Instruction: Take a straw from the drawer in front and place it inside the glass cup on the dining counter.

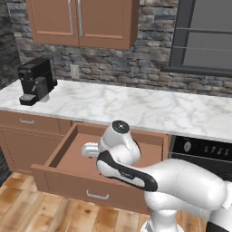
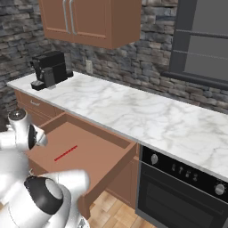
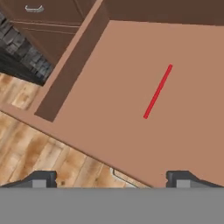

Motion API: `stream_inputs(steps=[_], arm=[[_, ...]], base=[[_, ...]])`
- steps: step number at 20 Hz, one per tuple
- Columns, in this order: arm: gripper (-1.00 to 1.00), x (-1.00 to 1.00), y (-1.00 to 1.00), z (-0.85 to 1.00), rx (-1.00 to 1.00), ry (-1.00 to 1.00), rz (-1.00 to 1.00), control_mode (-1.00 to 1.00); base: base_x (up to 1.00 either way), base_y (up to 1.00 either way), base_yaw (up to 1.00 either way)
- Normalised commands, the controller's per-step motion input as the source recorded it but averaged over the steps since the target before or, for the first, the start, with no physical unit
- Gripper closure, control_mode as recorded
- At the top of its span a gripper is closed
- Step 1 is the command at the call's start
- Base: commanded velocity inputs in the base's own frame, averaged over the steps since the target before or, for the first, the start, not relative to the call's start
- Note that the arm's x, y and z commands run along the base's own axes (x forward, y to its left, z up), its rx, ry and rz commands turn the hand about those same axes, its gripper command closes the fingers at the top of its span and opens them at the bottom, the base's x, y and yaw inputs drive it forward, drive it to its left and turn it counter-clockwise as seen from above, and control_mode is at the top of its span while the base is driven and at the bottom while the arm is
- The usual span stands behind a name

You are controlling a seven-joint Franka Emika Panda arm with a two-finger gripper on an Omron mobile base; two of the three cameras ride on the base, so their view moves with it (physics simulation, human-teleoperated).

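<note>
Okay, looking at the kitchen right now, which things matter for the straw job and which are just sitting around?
For the job:
- straw, lying flat on the drawer floor
- drawer, pulled open
- gripper, open, above the drawer's front edge

Just around:
- coffee machine on the marble counter
- oven beside the drawer
- wall cabinets

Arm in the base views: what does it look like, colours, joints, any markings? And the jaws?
The arm has glossy white rounded links, a dark band along one link, and dark round joint caps with a lighter centre. No cables or lettering are legible. In the hand view, the gripper shows two small dark grey blocky tips.
</note>
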Motion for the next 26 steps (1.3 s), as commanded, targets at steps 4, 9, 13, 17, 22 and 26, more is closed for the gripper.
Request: stream_inputs(steps=[4,9,13,17,22,26], arm=[[-1.00,0.86,-0.02,0.00,0.09,0.16,-0.17,-1.00],[-1.00,0.75,-0.04,-0.07,0.00,0.10,-0.22,-1.00],[-1.00,0.20,-0.15,-0.14,-0.02,0.01,-0.25,-1.00],[-1.00,0.13,-0.22,-0.23,-0.02,0.00,-0.22,-1.00],[-1.00,0.04,-0.41,-0.33,0.00,0.03,-0.20,-1.00],[-1.00,0.13,-0.46,-0.31,0.00,0.06,-0.17,-1.00]], base=[[0.00,0.00,0.00],[0.00,0.00,0.00],[0.00,0.00,0.00],[0.00,0.00,0.00],[0.00,0.00,0.00],[0.00,0.00,0.00]])
